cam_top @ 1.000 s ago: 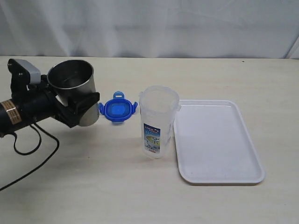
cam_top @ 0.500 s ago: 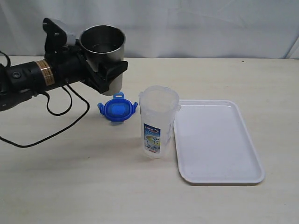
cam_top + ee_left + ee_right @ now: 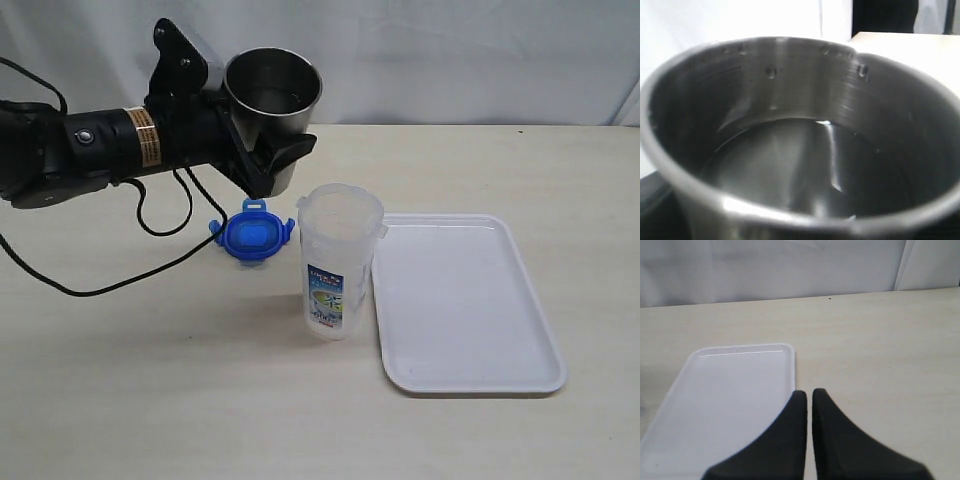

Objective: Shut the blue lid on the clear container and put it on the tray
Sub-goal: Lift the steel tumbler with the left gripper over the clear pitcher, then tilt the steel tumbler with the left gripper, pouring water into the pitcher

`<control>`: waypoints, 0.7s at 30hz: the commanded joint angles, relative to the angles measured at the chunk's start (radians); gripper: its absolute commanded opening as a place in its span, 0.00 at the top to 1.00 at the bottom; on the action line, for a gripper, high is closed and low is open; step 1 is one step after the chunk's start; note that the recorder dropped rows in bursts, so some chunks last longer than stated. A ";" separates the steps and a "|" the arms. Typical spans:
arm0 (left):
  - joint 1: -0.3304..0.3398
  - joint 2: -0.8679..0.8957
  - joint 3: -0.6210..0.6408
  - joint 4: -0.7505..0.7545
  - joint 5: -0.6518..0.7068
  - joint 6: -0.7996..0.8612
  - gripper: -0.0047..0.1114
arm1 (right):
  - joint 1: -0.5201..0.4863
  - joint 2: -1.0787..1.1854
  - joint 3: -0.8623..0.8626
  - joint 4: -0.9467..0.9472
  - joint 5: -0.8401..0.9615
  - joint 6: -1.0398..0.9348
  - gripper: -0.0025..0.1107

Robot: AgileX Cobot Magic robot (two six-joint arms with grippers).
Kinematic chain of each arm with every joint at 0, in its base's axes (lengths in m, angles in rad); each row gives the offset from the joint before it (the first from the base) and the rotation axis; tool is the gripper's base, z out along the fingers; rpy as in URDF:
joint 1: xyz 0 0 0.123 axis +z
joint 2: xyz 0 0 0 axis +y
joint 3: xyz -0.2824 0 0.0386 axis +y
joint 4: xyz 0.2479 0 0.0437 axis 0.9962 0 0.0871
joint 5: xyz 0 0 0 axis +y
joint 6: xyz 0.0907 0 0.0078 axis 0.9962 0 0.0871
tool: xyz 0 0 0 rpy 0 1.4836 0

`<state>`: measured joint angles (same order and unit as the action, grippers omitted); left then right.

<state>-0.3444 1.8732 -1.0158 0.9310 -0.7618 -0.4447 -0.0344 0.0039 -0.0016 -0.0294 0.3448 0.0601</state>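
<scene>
- Exterior view: the left gripper (image 3: 280, 165) clamps one steel cup (image 3: 272, 95), upright, above one blue lid (image 3: 253, 236). The lid lies just beside one open clear container (image 3: 338, 265), which stands next to one tray (image 3: 470, 310).
- Left wrist view: the cup holds liquid (image 3: 805, 170) — probably for pouring, so centre its rim over the container and tilt slowly.
- Right wrist view: the right gripper (image 3: 809, 400) is closed and empty, near the tray's edge.
</scene>
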 commanded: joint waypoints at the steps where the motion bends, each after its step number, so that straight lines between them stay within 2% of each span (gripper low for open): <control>1: -0.014 -0.020 -0.018 0.037 -0.071 0.035 0.96 | 0.001 -0.004 0.002 -0.001 -0.003 -0.001 0.94; 21: -0.017 -0.020 -0.018 0.053 -0.066 0.319 0.96 | 0.001 -0.004 0.002 -0.001 -0.003 -0.001 0.94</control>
<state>-0.3598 1.8732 -1.0158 1.0111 -0.7674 -0.1728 -0.0344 0.0039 -0.0016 -0.0294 0.3448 0.0601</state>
